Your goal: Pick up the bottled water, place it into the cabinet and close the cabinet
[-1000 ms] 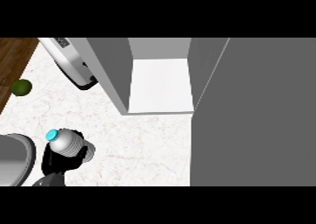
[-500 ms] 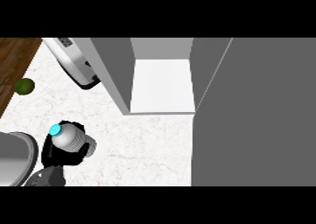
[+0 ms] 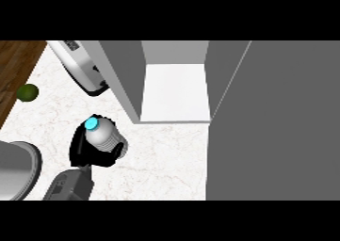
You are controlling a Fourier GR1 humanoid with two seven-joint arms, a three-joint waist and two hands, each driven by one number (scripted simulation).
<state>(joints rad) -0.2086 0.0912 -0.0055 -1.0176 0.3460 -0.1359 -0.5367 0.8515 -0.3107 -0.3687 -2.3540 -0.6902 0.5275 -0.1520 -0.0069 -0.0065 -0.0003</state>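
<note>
Head view, looking steeply down. Far left: strip of brown wood [image 3: 9, 75] beside the white marbled counter [image 3: 165, 155]. A small green round thing [image 3: 28, 92], perhaps a fruit, lies on the counter near the wood's edge. A grey rounded object [image 3: 12, 172] sits at lower left, cut off by the edge; cannot tell what it is. A white appliance with a dark foot [image 3: 78, 70] lies at an angle near the top, touching or just beside the cabinet's left wall.

Left of centre: one robot hand [image 3: 85, 150] comes up on a grey forearm from the lower edge. By its place at the view's left, I take it as the left. Its black fingers are curled round the bottle of water [image 3: 102, 134], whose pale body and blue cap show above the hand. Bottle appears tilted; whether its base touches the counter I cannot tell. Right robot hand: not in view.

Centre: open cabinet [image 3: 124, 80], white shelf floor visible inside, nothing seen on it. Right: large grey panel [image 3: 283, 122], likely the open cabinet door.

Step in hand, judged: bottle grasped, carry toward the cabinet under way or about to begin; placing and closing not yet done.

Next move calls for: travel up and right past the cabinet's left wall without clipping it, bottle set upright on the shelf floor, release, withdrawal, then the door swung shut.
</note>
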